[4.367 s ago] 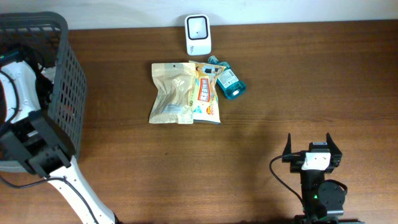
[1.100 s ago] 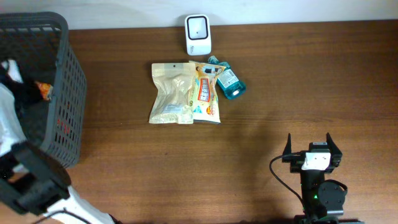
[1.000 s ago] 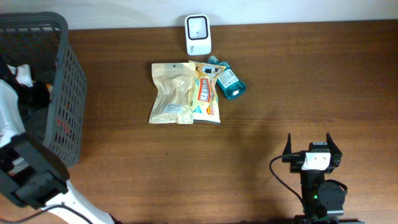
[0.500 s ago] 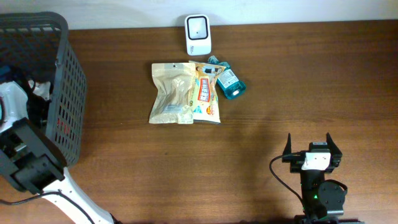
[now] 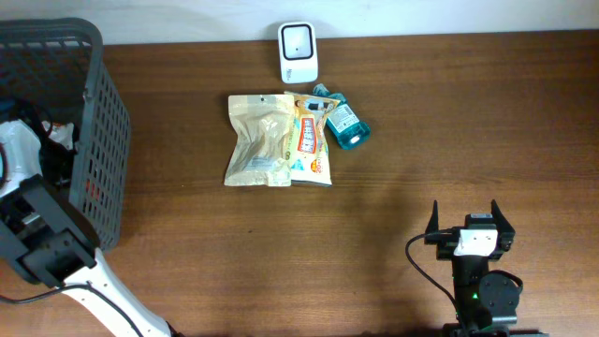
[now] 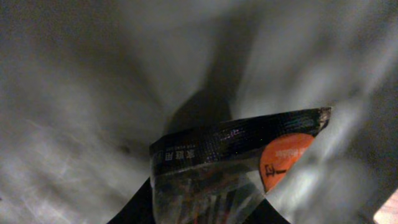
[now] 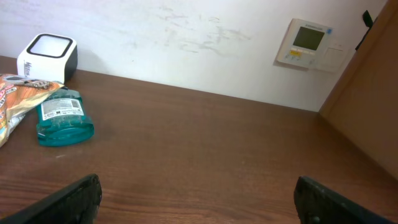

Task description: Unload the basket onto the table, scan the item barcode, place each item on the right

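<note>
The left pincer point(image 5: 51, 140) is down inside the grey plastic basket point(image 5: 94, 140) at the left edge of the tabletop point(image 5: 421, 140). Its wrist camera shows a dark snack packet point(image 6: 211, 168) with an orange roundel, low in the middle of the view. Dark shapes flank the packet's lower end, but I cannot tell whether the jaws have closed on it or only stand beside it.

This packet looks like the item to scan. It sits in the basket among pale, blurred wrapping.

I judge it light and soft. It is thin, glossy film that will crinkle, slide between the pads and sag if held by a corner. The contents are probably brittle, so a hard squeeze on the belly is unwise. The flat sealed strip along the dark end is the firmest place to grip, and holding there leaves both faces free. No barcode shows from here.

The right pincer point(image 7: 199, 208) stands wide open and empty, well above bare wood near the front edge. Further out lie a beige pouch point(image 5: 257, 140), an orange packet point(image 5: 311, 140) and a teal bottle point(image 5: 344, 122), overlapping. Just behind them stands the white barcode scanner point(image 5: 299, 51).
</note>
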Robot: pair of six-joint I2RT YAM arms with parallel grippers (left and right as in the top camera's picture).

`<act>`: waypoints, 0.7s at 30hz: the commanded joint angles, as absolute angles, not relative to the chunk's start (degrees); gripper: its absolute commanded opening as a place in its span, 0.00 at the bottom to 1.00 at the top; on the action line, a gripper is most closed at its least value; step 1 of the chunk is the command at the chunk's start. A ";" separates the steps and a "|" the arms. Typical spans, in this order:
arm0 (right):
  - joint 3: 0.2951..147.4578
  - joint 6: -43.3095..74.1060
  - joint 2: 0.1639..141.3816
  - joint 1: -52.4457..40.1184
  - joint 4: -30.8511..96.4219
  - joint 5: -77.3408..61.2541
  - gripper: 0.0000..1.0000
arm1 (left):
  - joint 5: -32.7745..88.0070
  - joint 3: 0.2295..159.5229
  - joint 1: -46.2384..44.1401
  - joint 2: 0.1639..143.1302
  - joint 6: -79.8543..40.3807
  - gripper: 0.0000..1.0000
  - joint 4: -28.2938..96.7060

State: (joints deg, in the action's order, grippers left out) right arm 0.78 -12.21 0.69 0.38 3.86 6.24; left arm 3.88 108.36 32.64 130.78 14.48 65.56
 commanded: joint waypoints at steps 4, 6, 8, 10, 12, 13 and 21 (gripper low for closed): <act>0.32 -12.21 0.43 0.05 4.05 7.14 0.98 | 4.25 116.49 32.80 133.71 10.92 0.10 68.95; 0.32 -12.21 0.43 0.05 4.05 7.14 0.98 | 4.27 119.33 32.80 133.71 8.82 0.09 70.04; 0.32 -12.21 0.43 0.05 4.05 7.14 0.98 | 4.32 121.23 32.80 133.71 7.07 0.07 70.87; 0.32 -12.21 0.43 0.05 4.05 7.14 0.98 | 5.61 123.66 32.80 133.71 6.85 0.05 72.20; 0.32 -12.21 0.43 0.05 4.05 7.14 0.98 | 8.51 126.65 32.80 133.71 6.83 0.00 73.76; 0.32 -12.21 0.43 0.05 4.05 7.14 0.98 | 10.50 128.35 32.80 133.71 6.85 0.00 74.61; 0.32 -12.21 0.43 0.05 4.05 7.14 0.98 | 16.84 140.99 32.91 133.71 6.68 0.00 80.07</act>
State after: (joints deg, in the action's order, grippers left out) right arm 0.78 -12.23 0.69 0.38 3.86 6.24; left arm 13.41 135.46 32.64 133.10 7.40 78.81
